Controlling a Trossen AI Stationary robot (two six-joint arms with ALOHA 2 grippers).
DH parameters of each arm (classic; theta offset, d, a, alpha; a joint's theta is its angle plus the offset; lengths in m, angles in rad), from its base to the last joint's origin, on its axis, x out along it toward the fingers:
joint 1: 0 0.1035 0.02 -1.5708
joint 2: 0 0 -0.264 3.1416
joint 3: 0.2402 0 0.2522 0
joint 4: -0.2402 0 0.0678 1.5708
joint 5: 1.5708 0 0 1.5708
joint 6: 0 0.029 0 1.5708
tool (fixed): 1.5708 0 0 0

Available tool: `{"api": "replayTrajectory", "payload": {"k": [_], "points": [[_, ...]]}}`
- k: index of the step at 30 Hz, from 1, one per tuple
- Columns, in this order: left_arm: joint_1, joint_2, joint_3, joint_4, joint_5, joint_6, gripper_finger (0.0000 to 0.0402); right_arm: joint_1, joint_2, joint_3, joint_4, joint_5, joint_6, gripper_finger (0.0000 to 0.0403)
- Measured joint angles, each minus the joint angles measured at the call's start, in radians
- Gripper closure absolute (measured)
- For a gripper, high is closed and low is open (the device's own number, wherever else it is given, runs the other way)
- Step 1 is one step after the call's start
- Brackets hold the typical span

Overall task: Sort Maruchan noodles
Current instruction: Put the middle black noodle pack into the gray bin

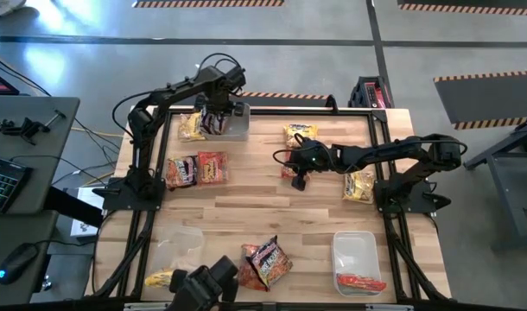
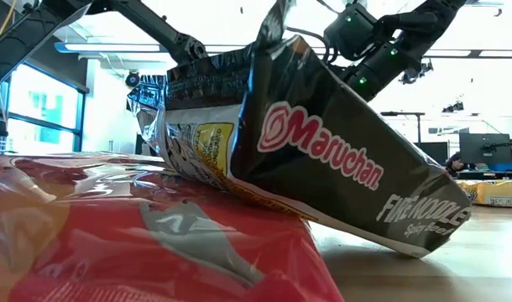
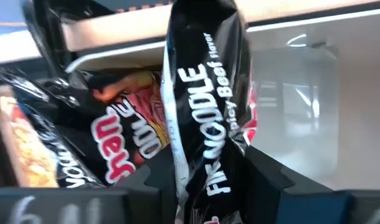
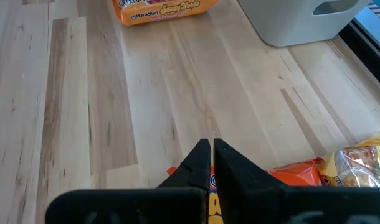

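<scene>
**Black packet at the far bin**

While the left hand (image 3: 205, 186) hangs over the clear bin (image 1: 233, 128) at the tabletop's (image 1: 272, 216) far edge, a black Fire Noodle packet (image 3: 205, 118) stands between its part-spread fingers. The right hand (image 1: 298, 180), pinched shut, rests mid-tabletop by an orange packet (image 4: 296, 171).

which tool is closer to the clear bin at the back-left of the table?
Left. The left tool hangs directly over that clear bin, a black packet between its fingers. The right tool is mid-table, well off to the bin's right.
</scene>
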Motion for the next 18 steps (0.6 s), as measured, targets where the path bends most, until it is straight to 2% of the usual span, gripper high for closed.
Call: {"api": "replayTrajectory", "payload": {"k": [8, 18], "points": [[-0.01, -0.003, 0.0, -0.012, -0.04, 0.092, 0.0225, 0.0, 0.0, 0.0, 0.0, 0.0, 0.0, 0.0403], [-0.011, -0.011, 0.033, -0.073, -0.131, 0.207, 0.0214, 0.0, 0.0, 0.0, 0.0, 0.0, -0.009, 0.0403]]}}
